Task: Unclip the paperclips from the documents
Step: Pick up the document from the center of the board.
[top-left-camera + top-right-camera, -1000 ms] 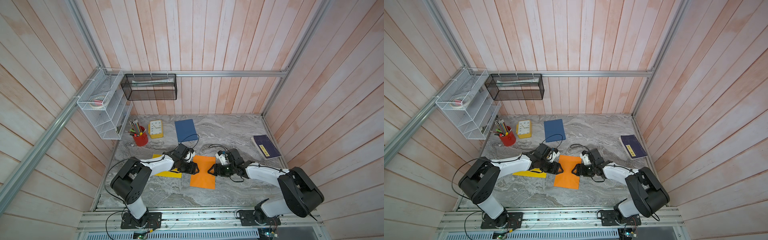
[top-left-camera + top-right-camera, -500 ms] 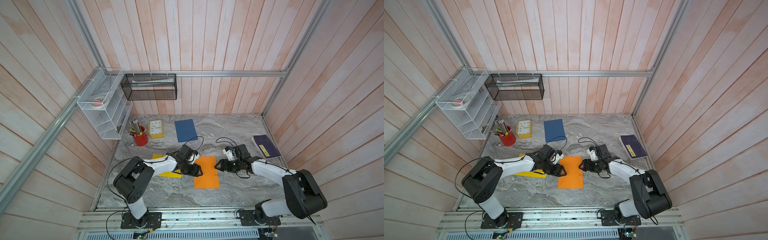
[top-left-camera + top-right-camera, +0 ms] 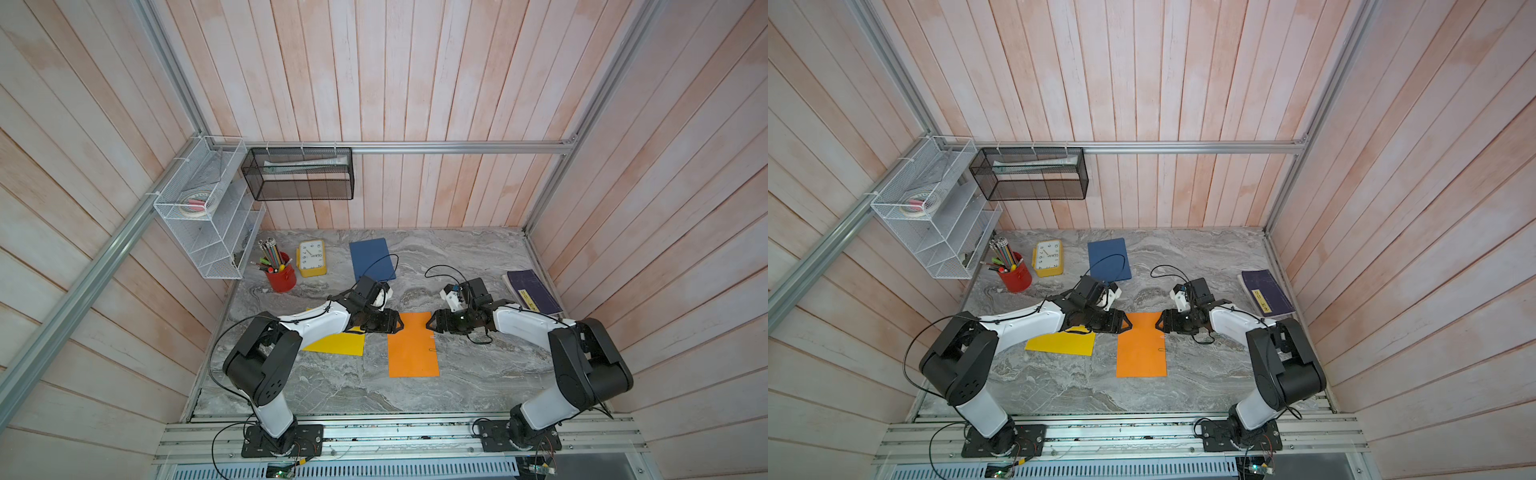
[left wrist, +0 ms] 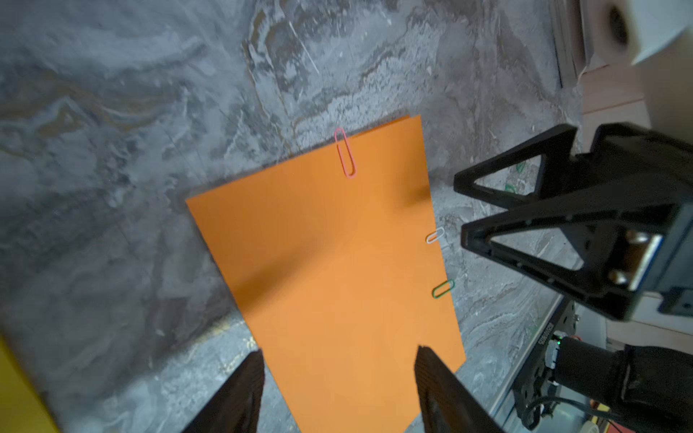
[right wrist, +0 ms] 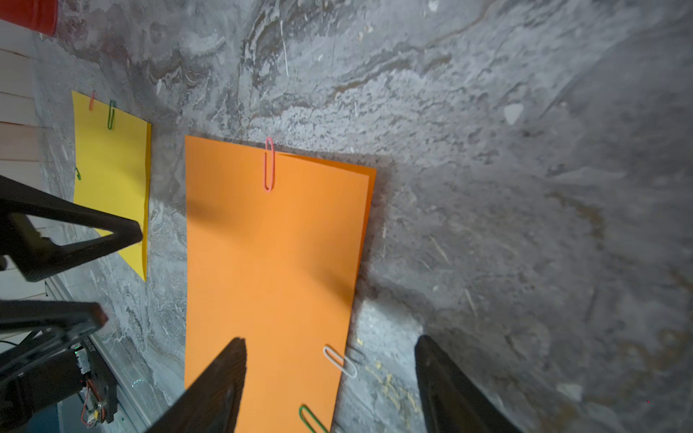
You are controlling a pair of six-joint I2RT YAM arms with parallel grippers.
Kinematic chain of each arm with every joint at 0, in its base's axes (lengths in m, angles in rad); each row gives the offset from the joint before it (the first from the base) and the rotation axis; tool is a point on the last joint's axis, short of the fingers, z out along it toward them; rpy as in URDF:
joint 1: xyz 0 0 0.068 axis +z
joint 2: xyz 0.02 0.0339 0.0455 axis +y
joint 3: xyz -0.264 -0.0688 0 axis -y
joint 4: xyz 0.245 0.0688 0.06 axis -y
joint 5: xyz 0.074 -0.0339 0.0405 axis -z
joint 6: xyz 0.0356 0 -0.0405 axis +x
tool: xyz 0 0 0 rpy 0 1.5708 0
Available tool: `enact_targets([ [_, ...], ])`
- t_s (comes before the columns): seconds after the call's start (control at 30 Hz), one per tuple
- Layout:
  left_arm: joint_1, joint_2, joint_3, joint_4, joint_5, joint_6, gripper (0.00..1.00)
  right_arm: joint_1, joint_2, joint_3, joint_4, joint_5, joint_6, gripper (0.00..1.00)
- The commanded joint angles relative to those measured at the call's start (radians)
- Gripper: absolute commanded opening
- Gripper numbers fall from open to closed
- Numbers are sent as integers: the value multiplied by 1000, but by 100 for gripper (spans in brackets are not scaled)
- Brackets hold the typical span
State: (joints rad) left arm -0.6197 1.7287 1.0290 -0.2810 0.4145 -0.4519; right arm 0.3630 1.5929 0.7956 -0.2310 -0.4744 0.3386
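Observation:
The orange document point(image 3: 413, 345) point(image 3: 1141, 345) lies flat mid-table, the yellow document point(image 3: 336, 344) to its left and the blue document point(image 3: 371, 259) farther back. A red paperclip point(image 4: 345, 152) point(image 5: 269, 164) sits on the orange sheet's far end, and a white paperclip point(image 4: 435, 235) point(image 5: 339, 361) and a green paperclip point(image 4: 443, 289) on its right edge. The yellow sheet carries a green paperclip point(image 5: 111, 114). My left gripper point(image 3: 399, 324) point(image 4: 339, 352) stands open over the orange sheet's far left corner. My right gripper point(image 3: 430, 326) point(image 5: 330, 339) is open astride the right edge, by the white clip.
A red cup of pencils point(image 3: 281, 276) and a yellow clock point(image 3: 311, 257) stand at the back left. A dark purple book point(image 3: 532, 293) lies at the right wall. A white wire rack point(image 3: 208, 216) and a black mesh basket point(image 3: 299, 174) hang on the walls.
The orange document has turned from tilted to square and slid slightly right. Both grippers have drawn back to its far corners, still open.

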Motion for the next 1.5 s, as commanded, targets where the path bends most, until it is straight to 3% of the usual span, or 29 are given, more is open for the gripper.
enact_targets([
  [0.0, 10, 45, 22, 19, -37, -23, 67, -7, 28, 22, -28, 6, -32, 73],
  [0.47, 22, 141, 66, 2, -50, -36, 66, -8, 47, 17, -22, -35, -39, 73],
  [1.47, -12, 191, 82, -15, -4, -30, 62, 37, 105, -47, 72, -121, 8, 73],
])
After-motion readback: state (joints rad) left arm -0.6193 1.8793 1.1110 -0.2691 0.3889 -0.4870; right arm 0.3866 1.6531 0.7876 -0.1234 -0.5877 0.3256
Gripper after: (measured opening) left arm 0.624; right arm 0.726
